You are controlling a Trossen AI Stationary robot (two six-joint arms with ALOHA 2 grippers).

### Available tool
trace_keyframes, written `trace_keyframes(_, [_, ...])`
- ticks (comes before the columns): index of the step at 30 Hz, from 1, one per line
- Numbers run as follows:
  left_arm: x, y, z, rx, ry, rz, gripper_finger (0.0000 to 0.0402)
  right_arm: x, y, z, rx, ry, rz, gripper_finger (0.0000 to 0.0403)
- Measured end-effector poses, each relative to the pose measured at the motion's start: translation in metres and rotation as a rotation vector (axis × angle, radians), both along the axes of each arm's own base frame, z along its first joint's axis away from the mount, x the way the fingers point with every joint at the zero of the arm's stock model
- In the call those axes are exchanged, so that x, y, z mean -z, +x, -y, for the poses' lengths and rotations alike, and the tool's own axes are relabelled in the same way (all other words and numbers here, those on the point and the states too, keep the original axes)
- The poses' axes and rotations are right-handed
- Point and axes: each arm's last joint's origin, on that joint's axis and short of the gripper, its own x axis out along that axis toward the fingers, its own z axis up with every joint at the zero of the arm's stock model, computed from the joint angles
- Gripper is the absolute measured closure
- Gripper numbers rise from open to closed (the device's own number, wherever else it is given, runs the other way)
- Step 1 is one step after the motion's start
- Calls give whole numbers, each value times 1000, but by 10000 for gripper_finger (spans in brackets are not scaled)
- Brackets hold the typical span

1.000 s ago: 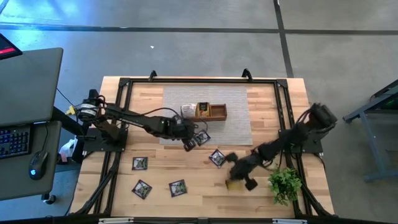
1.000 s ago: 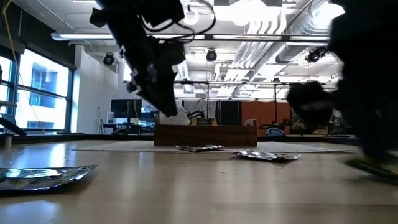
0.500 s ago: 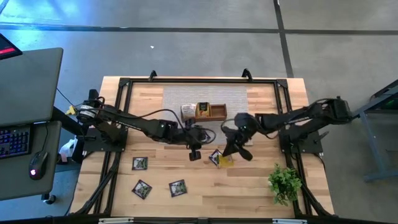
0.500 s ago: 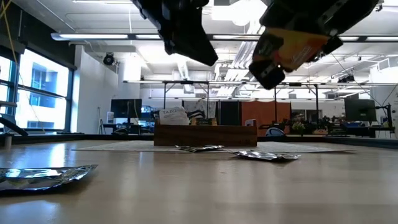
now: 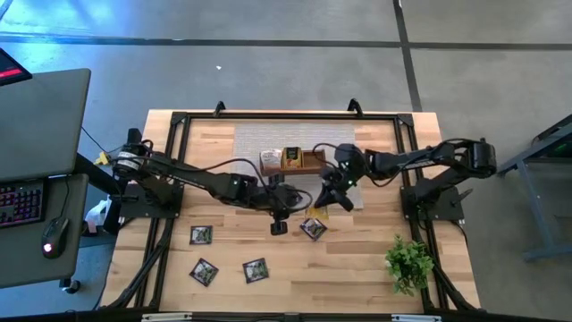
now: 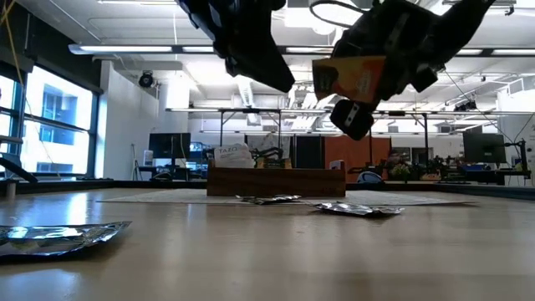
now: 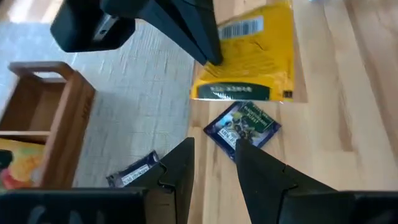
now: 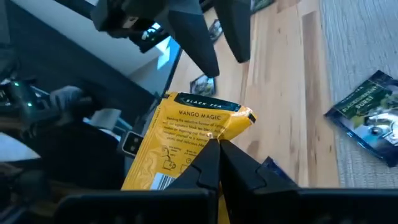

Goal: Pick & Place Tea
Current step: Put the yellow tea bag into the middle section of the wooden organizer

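Right gripper [image 8: 214,149] is clamped on a yellow sachet [image 8: 186,140], airborne just beside the tray [image 5: 304,160] at its right end. Judgement: keep it level, centre over the empty right compartment, let go low. Left gripper [image 7: 214,162] hangs parted and empty above a dark sachet [image 7: 244,126]. Half a second back the yellow sachet was lower and farther from the tray; left arm barely shifted.
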Motion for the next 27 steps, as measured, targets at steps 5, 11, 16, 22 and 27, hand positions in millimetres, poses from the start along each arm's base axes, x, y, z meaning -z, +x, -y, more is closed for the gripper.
trace_keyframes(5, [-4, 3, -1, -27, 53, 58, 286, -2, -1, 4, -28, 60, 0, 401])
trace_keyframes(11, [-13, 9, 3, 70, 127, 148, 286, -4, 0, 4, -1, 132, -36, 397])
trace_keyframes(16, [-12, 8, 3, 84, 151, 138, 286, -9, 1, 4, -40, 158, 8, 401])
trace_keyframes(22, [-9, 6, 4, 91, 148, 105, 286, -14, 3, 4, -57, 153, 63, 397])
trace_keyframes(27, [-11, 8, 4, 95, 147, 131, 286, -14, 3, 4, -48, 149, 64, 400])
